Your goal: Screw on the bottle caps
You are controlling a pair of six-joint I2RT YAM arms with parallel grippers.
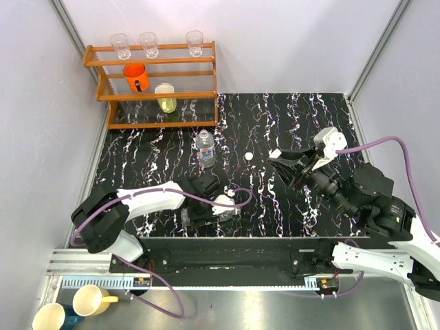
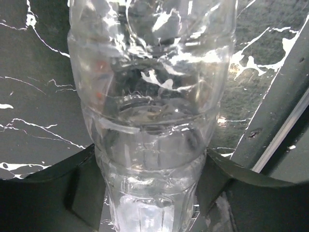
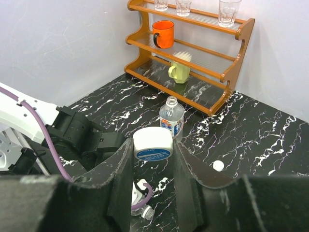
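Observation:
My right gripper [image 3: 152, 159] is shut on a white bottle cap with a blue top [image 3: 152, 144] and holds it above the table; the gripper also shows in the top view [image 1: 287, 173]. My left gripper [image 2: 149, 193] is closing on the wider clear bottle [image 2: 149, 111]. That bottle seems to lie low near the table's front edge [image 1: 227, 206], its open neck [image 3: 147, 212] showing below my right fingers. A narrower labelled bottle [image 1: 205, 148] stands upright and uncapped mid-table [image 3: 172, 117]. A second small white cap [image 1: 248, 157] lies on the table beside it [image 3: 218, 165].
A wooden shelf [image 1: 159, 96] at the back left holds three clear glasses, an orange mug [image 1: 136, 77] and a yellow cup [image 1: 166, 97]. The left arm's purple cable [image 1: 237, 201] loops by the wider bottle. Grey walls close the sides. Mugs [image 1: 93, 300] sit off the table.

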